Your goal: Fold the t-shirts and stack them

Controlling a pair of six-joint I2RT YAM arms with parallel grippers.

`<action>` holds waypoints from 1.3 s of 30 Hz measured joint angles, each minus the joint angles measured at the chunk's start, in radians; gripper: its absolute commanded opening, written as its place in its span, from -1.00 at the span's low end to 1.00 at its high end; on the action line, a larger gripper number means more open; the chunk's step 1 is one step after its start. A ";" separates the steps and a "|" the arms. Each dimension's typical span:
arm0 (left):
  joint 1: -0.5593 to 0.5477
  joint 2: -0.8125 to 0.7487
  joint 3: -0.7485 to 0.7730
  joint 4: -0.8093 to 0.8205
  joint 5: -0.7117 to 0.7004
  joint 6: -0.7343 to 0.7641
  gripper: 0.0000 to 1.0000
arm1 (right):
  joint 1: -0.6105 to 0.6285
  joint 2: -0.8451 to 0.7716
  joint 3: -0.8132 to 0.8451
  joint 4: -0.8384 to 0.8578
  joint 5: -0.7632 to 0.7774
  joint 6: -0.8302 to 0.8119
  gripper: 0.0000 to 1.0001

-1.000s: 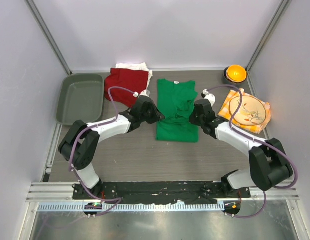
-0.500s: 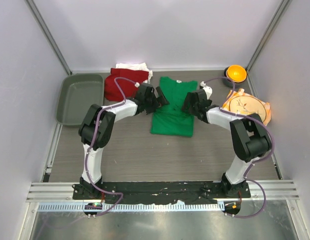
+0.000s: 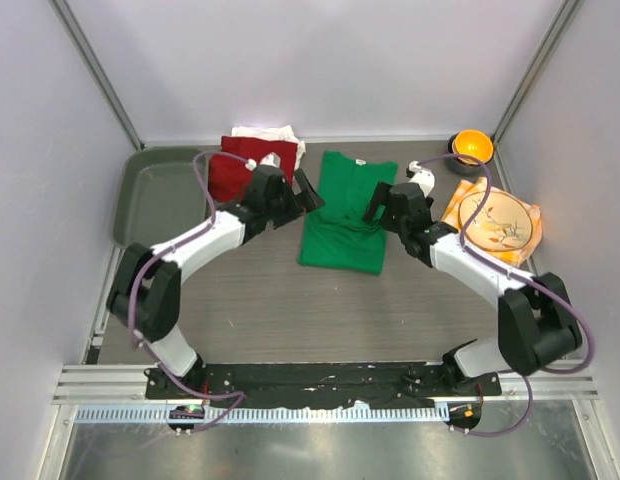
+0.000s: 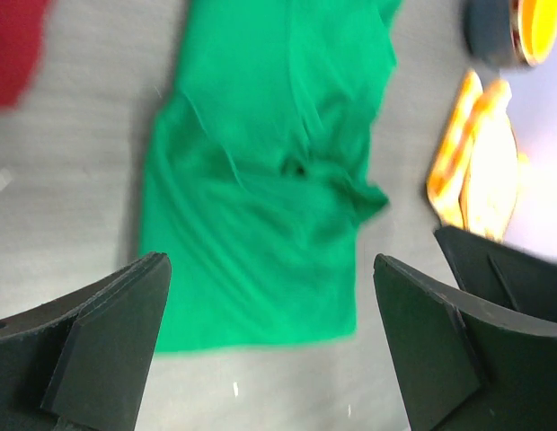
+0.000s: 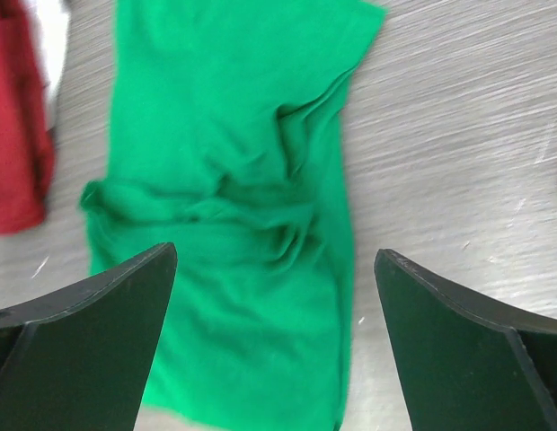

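Note:
The bright green t-shirt (image 3: pixel 342 215) lies flat on the table's middle, folded into a narrow strip with a bunched crease across its middle (image 4: pixel 260 171) (image 5: pixel 229 171). My left gripper (image 3: pixel 308 192) (image 4: pixel 269 260) hovers at its left edge, open and holding nothing. At the shirt's right edge my right gripper (image 3: pixel 375 205) (image 5: pixel 277 251) is also open and empty. The dark red t-shirt (image 3: pixel 235 165) (image 5: pixel 18 135) lies at the back left, folded, on top of the white t-shirt (image 3: pixel 280 132), of which only an edge shows.
A grey tray (image 3: pixel 155 200) sits at the left, partly under my left arm. At the back right stands an orange bowl (image 3: pixel 470 145) (image 4: pixel 534 27). A decorated plate (image 3: pixel 500 222) rests on an orange-yellow checked napkin (image 3: pixel 456 212) at the right.
Both grippers have opened and let go of the green t-shirt, then lifted off it. The shirt has shifted slightly left and towards the back and now lies still.

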 measured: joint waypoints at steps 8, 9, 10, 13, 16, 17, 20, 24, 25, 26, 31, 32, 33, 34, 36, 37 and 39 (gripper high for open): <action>-0.197 -0.277 -0.344 0.164 0.005 -0.027 0.99 | 0.041 -0.127 -0.074 -0.022 -0.219 0.010 0.97; -0.204 -0.278 -0.384 0.213 0.014 -0.038 1.00 | 0.041 -0.121 -0.074 -0.023 -0.243 0.011 0.97; -0.207 -0.274 -0.422 0.263 0.021 -0.043 1.00 | 0.041 -0.116 -0.074 -0.023 -0.261 0.012 0.97; -0.206 -0.234 -0.493 0.394 0.042 -0.058 0.99 | 0.041 -0.114 -0.074 -0.021 -0.311 0.012 0.96; -0.206 -0.145 -0.510 0.546 0.058 -0.063 0.99 | 0.041 -0.113 -0.074 -0.020 -0.353 0.011 0.96; -0.206 -0.114 -0.510 0.597 0.061 -0.063 0.99 | 0.041 -0.113 -0.074 -0.020 -0.363 0.011 0.96; -0.206 -0.043 -0.510 0.717 0.077 -0.063 0.99 | 0.041 -0.113 -0.074 -0.020 -0.385 0.009 0.95; -0.206 0.011 -0.510 0.810 0.087 -0.063 1.00 | 0.041 -0.095 -0.071 -0.012 -0.408 0.008 0.96; -0.206 0.022 -0.510 0.829 0.087 -0.063 0.99 | 0.041 -0.085 -0.071 -0.004 -0.413 0.009 0.95; -0.206 0.033 -0.511 0.846 0.087 -0.063 0.99 | 0.041 -0.068 -0.069 0.010 -0.421 0.011 0.96; -0.206 0.091 -0.543 0.935 0.087 -0.063 0.99 | 0.040 0.037 -0.063 0.077 -0.468 0.059 0.95; -0.206 0.103 -0.558 0.952 0.087 -0.063 0.99 | 0.039 0.060 -0.063 0.089 -0.476 0.072 0.95; -0.206 0.110 -0.569 0.964 0.087 -0.063 1.00 | 0.039 0.083 -0.060 0.095 -0.483 0.082 0.95; -0.206 0.116 -0.578 0.992 0.087 -0.064 0.99 | 0.038 0.101 -0.057 0.100 -0.489 0.090 0.94; -0.206 0.119 -0.589 1.020 0.087 -0.064 0.99 | 0.032 0.144 -0.047 0.121 -0.503 0.108 0.94; -0.206 0.123 -0.594 1.035 0.087 -0.064 1.00 | 0.031 0.163 -0.044 0.135 -0.509 0.116 0.94; -0.206 0.130 -0.605 1.065 0.087 -0.066 1.00 | 0.026 0.195 -0.039 0.163 -0.521 0.133 0.93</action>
